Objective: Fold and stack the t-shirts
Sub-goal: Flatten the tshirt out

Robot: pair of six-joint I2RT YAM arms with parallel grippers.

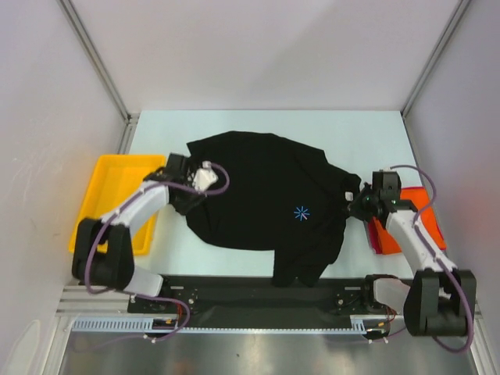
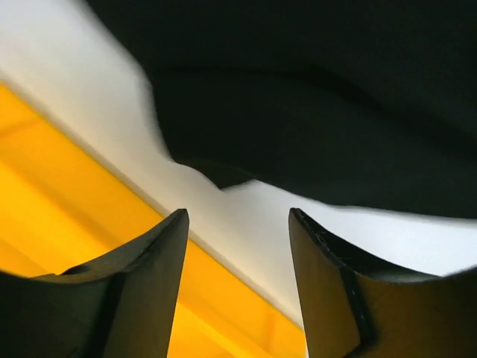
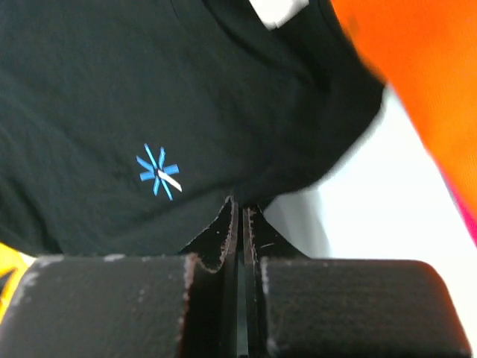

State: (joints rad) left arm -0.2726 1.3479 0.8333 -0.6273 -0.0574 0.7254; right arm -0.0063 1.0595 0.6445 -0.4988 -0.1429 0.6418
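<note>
A large black t-shirt (image 1: 258, 195) with a small blue star print (image 1: 301, 212) lies spread over the middle of the table. My left gripper (image 1: 181, 173) is open and empty at the shirt's left edge; in the left wrist view the gripper (image 2: 238, 224) hovers over bare table just short of the black cloth (image 2: 335, 112). My right gripper (image 1: 355, 205) is at the shirt's right edge. In the right wrist view its jaws (image 3: 240, 205) are shut, pinching the hem of the black shirt (image 3: 149, 89). Orange-red shirts (image 1: 422, 211) with a pink one (image 1: 379, 238) lie at the right.
A yellow plastic tray (image 1: 117, 195) sits at the left table edge, close beside my left gripper; it also shows in the left wrist view (image 2: 67, 224). The orange-red cloth (image 3: 417, 74) lies just right of my right gripper. White walls enclose the table.
</note>
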